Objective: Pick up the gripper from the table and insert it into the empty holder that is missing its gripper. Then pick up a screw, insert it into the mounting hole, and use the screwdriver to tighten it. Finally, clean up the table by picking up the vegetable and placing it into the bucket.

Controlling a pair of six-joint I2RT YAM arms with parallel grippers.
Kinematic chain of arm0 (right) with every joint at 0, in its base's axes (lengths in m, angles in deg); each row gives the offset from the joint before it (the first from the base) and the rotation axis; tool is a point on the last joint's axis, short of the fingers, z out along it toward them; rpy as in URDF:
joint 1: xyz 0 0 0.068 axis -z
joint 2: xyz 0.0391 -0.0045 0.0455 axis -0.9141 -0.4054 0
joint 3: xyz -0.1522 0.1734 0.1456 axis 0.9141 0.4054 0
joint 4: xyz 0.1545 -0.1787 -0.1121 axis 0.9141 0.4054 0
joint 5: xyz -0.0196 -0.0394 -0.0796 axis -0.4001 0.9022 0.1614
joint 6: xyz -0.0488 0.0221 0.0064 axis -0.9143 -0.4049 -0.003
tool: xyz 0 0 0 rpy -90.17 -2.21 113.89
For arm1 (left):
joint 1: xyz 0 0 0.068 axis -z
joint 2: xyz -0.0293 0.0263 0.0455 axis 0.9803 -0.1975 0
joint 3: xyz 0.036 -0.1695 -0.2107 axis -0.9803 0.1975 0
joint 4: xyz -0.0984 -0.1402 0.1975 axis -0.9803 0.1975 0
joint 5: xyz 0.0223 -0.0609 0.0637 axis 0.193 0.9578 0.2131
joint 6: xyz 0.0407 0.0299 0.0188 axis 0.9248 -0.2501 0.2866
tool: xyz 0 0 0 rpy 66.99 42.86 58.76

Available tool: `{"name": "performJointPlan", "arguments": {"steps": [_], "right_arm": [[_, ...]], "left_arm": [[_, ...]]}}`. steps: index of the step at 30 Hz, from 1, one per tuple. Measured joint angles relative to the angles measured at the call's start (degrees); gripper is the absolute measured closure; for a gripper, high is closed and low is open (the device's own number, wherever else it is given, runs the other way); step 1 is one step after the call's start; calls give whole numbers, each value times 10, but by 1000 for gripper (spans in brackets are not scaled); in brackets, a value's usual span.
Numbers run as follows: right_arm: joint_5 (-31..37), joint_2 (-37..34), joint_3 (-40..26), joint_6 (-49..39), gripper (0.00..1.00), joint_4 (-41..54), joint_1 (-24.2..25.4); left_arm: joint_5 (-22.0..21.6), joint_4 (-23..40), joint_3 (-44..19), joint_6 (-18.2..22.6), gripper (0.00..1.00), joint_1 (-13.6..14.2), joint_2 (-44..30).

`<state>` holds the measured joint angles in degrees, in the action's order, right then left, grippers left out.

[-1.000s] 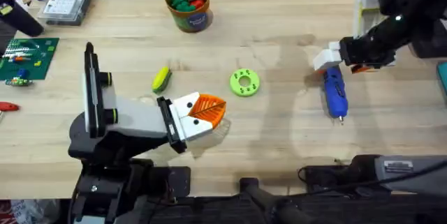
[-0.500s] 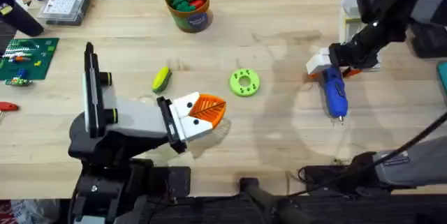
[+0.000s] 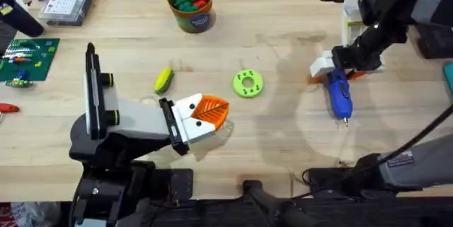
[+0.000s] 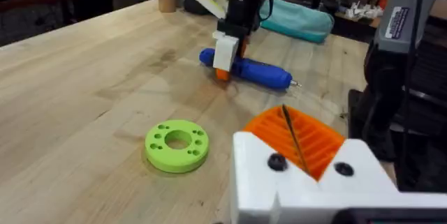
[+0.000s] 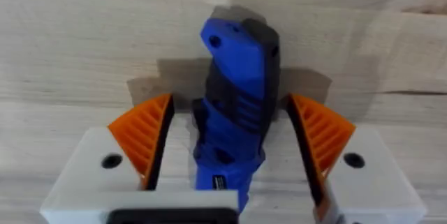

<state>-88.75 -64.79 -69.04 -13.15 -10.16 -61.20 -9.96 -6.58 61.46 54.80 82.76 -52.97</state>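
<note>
My right gripper (image 5: 234,137) stood over the bright blue pen-shaped screwdriver (image 3: 339,92), which lay flat on the pale wooden table (image 3: 283,142) at the right, metal bit toward my base; my orange ribbed pads (image 5: 148,137) were apart, one either side of its body, not yet pressing. To do this well, I judged, I should centre the barrel between the pads and close squarely — an off-centre squeeze could roll it. My left gripper (image 3: 212,114) rested with its fingers together near the middle. The round lime-green disc (image 3: 248,83), the yellow-green toy vegetable (image 3: 164,80) and the orange-brown bucket (image 3: 191,6) lay well apart — nothing blocked the grasp.
</note>
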Motion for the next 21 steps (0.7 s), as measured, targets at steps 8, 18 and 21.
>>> {"name": "performJointPlan", "arguments": {"steps": [8,18,21], "right_arm": [[12,-1,0,-4,740,-6,2],[10,-6,0,-4,977,-5,2],[9,-6,-2,-4,977,0,2]], "left_arm": [[0,0,0,0,997,0,0],[0,1,0,0,997,0,0],[0,1,0,0,997,0,0]]}}
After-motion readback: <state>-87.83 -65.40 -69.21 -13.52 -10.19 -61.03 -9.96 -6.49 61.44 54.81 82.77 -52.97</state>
